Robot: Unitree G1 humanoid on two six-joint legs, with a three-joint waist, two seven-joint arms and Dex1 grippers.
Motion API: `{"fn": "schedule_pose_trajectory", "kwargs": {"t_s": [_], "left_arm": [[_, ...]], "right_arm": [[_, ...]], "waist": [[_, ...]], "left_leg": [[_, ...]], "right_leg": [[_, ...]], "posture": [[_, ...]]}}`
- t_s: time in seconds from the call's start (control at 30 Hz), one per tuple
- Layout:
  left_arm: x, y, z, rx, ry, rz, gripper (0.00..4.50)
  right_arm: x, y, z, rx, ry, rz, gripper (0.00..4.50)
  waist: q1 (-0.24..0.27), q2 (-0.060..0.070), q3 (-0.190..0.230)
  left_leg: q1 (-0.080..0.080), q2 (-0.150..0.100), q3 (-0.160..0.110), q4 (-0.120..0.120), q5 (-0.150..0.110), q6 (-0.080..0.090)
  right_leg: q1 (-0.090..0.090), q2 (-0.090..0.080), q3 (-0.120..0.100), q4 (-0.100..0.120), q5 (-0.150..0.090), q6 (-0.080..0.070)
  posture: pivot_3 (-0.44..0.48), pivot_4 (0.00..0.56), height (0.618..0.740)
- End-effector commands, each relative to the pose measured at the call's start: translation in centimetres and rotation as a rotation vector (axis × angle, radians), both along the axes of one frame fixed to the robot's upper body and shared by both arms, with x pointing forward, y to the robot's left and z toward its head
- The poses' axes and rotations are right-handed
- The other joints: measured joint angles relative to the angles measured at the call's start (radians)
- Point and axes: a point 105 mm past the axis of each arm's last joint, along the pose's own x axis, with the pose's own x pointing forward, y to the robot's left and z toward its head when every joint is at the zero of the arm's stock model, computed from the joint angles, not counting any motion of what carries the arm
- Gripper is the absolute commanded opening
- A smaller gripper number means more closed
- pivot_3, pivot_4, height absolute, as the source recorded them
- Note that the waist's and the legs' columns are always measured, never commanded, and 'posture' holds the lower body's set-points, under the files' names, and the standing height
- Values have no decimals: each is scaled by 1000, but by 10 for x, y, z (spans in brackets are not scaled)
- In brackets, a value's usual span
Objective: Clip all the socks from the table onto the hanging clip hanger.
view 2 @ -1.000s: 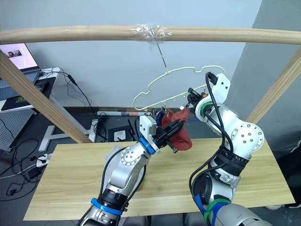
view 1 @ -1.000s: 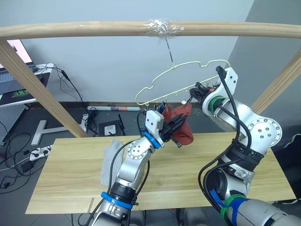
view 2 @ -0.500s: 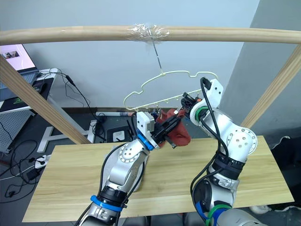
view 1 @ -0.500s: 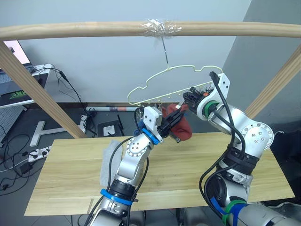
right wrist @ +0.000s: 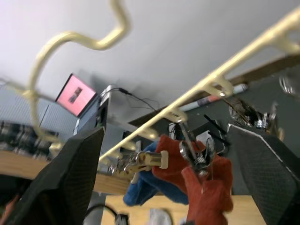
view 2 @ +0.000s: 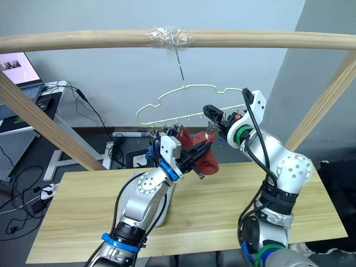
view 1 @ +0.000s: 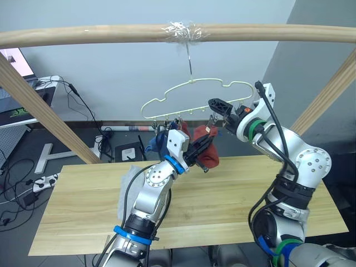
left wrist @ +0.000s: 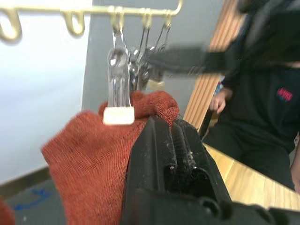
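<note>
Left gripper [view 1: 204,157] shut on red sock [view 1: 204,149], under clip hanger [view 1: 192,92].

Your head views look down over the table [view 1: 233,194]; both wrist views sit close under the clip hanger [view 1: 192,97], sharing its rust red sock [left wrist: 89,154]

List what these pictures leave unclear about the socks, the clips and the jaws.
- Grey sock on the table: partly hidden behind the left arm, eye views.
- Blue sock: mostly behind the left gripper.
- Red sock: whether the clip bites it; blur.
</note>
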Motion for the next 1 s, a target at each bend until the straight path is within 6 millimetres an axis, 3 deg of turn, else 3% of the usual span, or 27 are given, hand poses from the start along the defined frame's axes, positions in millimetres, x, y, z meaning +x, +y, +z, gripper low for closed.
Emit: {"fn": "schedule_pose_trajectory", "kwargs": {"t_s": [0.03, 0.33, 0.47, 0.5, 0.63, 0.8, 0.87, 0.97, 1.0], "left_arm": [[4, 6, 2, -25, 42, -7, 535], [2, 30, -5, 27, 109, -34, 3023], [-7, 48, 1, 98, 79, -69, 4183], [-9, 51, 5, 108, 68, -86, 4434], [-16, 61, 24, 140, 31, -137, 4439], [-18, 68, 48, 138, -4, -178, 4439], [-19, 68, 56, 134, -19, -192, 4439], [-22, 68, 60, 137, -21, -214, 4439], [-22, 69, 60, 140, -20, -216, 4439]], "right_arm": [[-27, 0, 9, -61, -116, 82, 4500], [-48, -8, -40, -563, -262, 2, 4500], [-35, -21, -46, -726, -385, -243, 4500], [-34, -22, -44, -714, -417, -295, 4324], [-32, -13, -39, -748, -525, -373, 3210], [-28, -3, -36, -707, -559, -397, 3210], [-26, -4, -36, -687, -556, -417, 2846], [-22, -3, -37, -691, -556, -432, 1901], [-20, -3, -36, -694, -558, -438, 1901]], "waist": [[1, -1, 3], [-8, -5, 12], [-17, -6, 15], [-17, -8, 15], [-16, -9, 16], [-14, -10, 17], [-12, -10, 17], [-9, -10, 17], [-9, -10, 17]], "left_leg": [[0, 0, 0, 0, 0, 0], [-1, 0, 0, 0, 0, 0], [-1, 1, 0, 0, 0, -1], [-1, 1, 0, 0, 0, -1], [-1, 1, -1, 0, 1, -1], [-2, 1, -1, 0, 1, -1], [-2, 1, -1, 0, 1, -1], [-2, 1, -1, 0, 1, -1], [-2, 1, -1, 0, 1, -1]], "right_leg": [[0, 0, 0, 0, 0, 0], [-1, 0, 0, -1, -1, 1], [-2, 1, 0, -1, -3, 5], [-2, 0, 0, 0, -3, 5], [-2, 0, 0, 0, -3, 5], [-2, 0, -1, 0, -2, 3], [-2, 0, -1, 0, -1, 1], [-2, 0, -1, 0, -1, 1], [-2, 0, -1, 0, -1, 1]], "posture": [[67, 180, 740], [63, 177, 740], [77, 178, 740], [77, 178, 740], [93, 180, 740], [107, 183, 740], [112, 181, 740], [116, 180, 740], [116, 180, 740]]}}
